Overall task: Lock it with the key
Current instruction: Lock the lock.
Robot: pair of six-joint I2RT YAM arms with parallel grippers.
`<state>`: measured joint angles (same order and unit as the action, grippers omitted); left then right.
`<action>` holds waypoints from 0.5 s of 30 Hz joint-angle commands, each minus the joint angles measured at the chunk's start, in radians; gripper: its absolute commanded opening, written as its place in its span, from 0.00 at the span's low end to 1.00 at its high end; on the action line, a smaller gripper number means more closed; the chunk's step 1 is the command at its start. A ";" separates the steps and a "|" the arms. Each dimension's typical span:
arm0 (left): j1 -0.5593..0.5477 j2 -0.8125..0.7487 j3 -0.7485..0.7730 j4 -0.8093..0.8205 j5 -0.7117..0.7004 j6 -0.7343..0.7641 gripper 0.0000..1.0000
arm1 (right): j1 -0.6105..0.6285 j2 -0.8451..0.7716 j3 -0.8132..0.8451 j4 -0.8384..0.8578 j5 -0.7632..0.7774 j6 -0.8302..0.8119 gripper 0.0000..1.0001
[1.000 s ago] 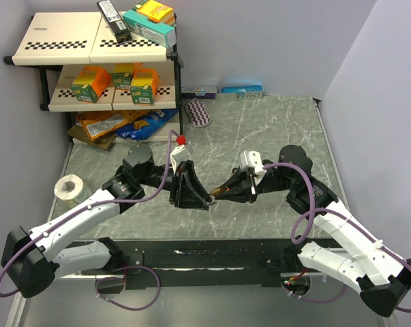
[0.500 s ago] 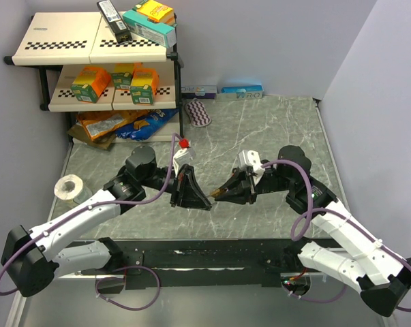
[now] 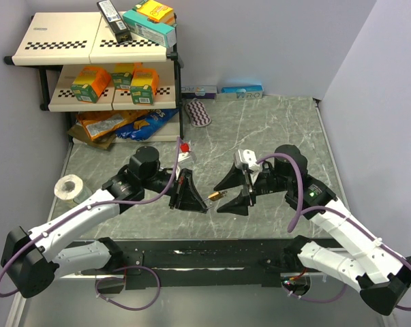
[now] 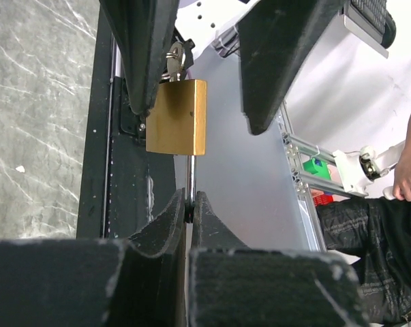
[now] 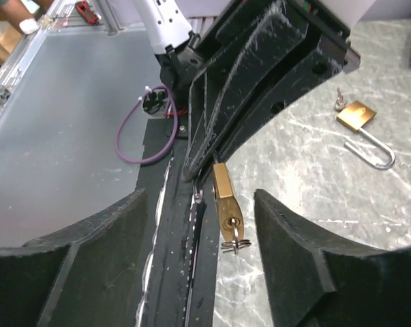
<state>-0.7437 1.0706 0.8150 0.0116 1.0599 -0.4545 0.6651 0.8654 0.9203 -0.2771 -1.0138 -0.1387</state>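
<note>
My left gripper (image 3: 190, 193) is shut on the steel shackle (image 4: 189, 178) of a brass padlock (image 4: 176, 117) and holds it in the air between the arms. The padlock also shows in the top view (image 3: 215, 196) and in the right wrist view (image 5: 225, 199). A key on a ring (image 5: 236, 242) sticks out of the padlock's keyhole, pointing at my right gripper. My right gripper (image 3: 227, 193) is open, its fingers on either side of the key end and touching nothing. My left gripper's black fingers (image 5: 249, 82) fill the top of the right wrist view.
A second brass padlock (image 5: 357, 116) with its shackle open lies on the marble table (image 3: 273, 129). A shelf rack (image 3: 89, 48) with boxes stands at the back left, snack bags (image 3: 116, 124) under it. A tape roll (image 3: 70, 187) sits at the left edge.
My right gripper was shut on the padlock's brass body. It has opened and let go of the padlock. The left gripper has now shut on the padlock.
</note>
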 commanded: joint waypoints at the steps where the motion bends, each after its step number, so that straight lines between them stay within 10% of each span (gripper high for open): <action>1: 0.001 -0.018 0.065 -0.007 0.022 0.048 0.01 | 0.002 0.018 0.041 -0.049 -0.003 -0.061 0.67; 15: 0.000 0.051 0.251 -0.326 -0.136 0.347 0.01 | 0.004 0.041 0.052 -0.051 -0.060 -0.067 0.11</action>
<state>-0.7452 1.1099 0.9855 -0.2562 1.0256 -0.2340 0.6628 0.9096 0.9237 -0.3382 -1.0134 -0.2062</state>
